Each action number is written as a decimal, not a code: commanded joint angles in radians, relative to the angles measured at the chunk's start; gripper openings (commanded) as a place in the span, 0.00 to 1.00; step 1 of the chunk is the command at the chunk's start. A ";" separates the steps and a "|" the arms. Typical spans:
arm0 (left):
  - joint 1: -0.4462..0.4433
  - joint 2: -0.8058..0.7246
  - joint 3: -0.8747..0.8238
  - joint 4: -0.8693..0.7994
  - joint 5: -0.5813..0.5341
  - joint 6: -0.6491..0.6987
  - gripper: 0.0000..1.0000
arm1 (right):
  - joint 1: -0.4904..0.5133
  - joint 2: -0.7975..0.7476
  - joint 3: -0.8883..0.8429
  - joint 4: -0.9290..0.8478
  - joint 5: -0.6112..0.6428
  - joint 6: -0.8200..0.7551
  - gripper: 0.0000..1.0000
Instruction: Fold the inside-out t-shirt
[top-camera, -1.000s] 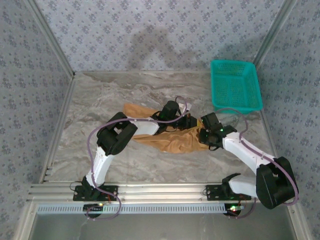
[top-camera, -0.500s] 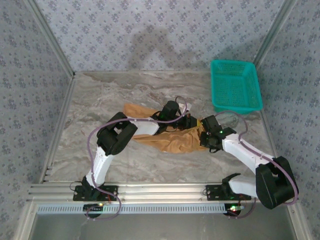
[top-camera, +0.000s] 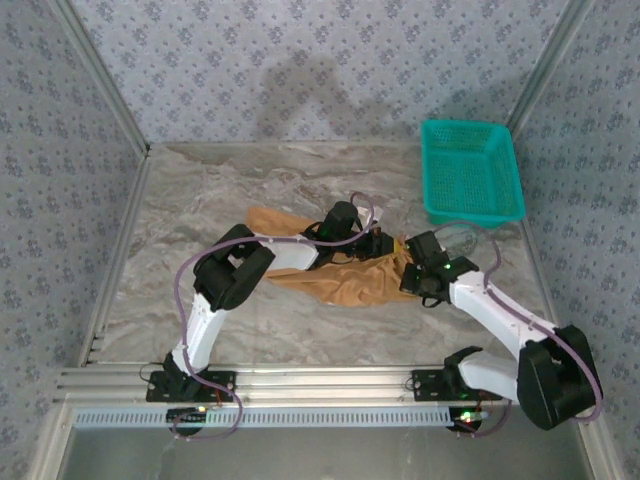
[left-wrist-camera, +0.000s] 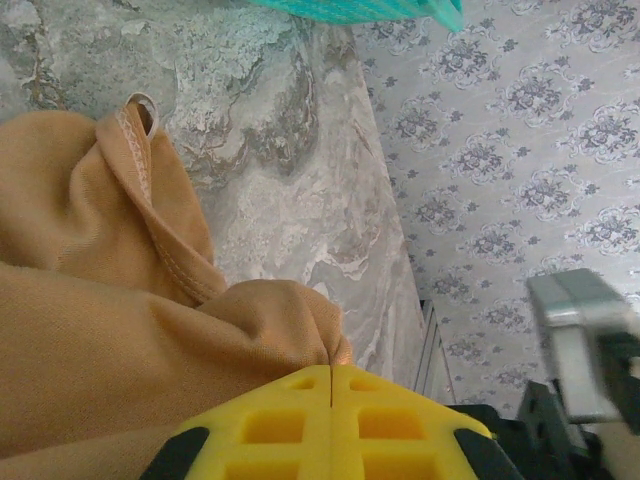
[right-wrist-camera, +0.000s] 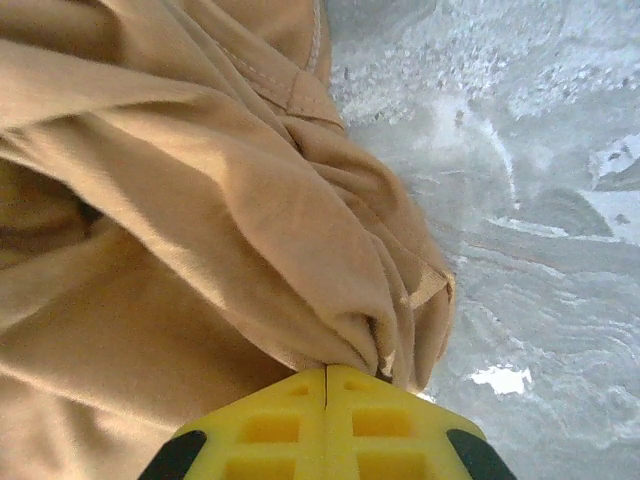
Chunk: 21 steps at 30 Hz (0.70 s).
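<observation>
The orange-tan t-shirt (top-camera: 345, 283) lies crumpled in the middle of the marble table, between my two arms. My left gripper (top-camera: 386, 243) sits at the shirt's far right edge. In the left wrist view its yellow jaws (left-wrist-camera: 331, 368) are shut, with a fold of the t-shirt (left-wrist-camera: 120, 330) pinched at the tips. My right gripper (top-camera: 410, 268) is just right of it, at the shirt's right end. In the right wrist view the right gripper (right-wrist-camera: 326, 369) is shut on a bunched fold of the t-shirt (right-wrist-camera: 200, 230). A hemmed edge hangs beside it.
A teal mesh basket (top-camera: 470, 185) stands at the back right of the table, and its rim (left-wrist-camera: 360, 8) shows at the top of the left wrist view. Patterned walls enclose the table (top-camera: 200, 200) on three sides. Part of the right arm (left-wrist-camera: 585, 340) is close beside the left gripper.
My right gripper has closed on the shirt's right end, and its arm has shifted slightly toward the near right. The left arm and its grip have stayed still.
</observation>
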 joint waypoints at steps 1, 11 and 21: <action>0.002 0.017 0.030 -0.009 0.011 0.022 0.00 | -0.005 -0.087 0.092 -0.082 -0.024 0.002 0.00; 0.005 0.020 0.070 -0.063 -0.002 0.042 0.03 | -0.024 -0.245 0.288 -0.115 -0.175 0.000 0.00; 0.152 -0.244 -0.087 -0.389 -0.100 0.235 0.35 | -0.186 -0.258 0.316 -0.138 -0.072 0.027 0.00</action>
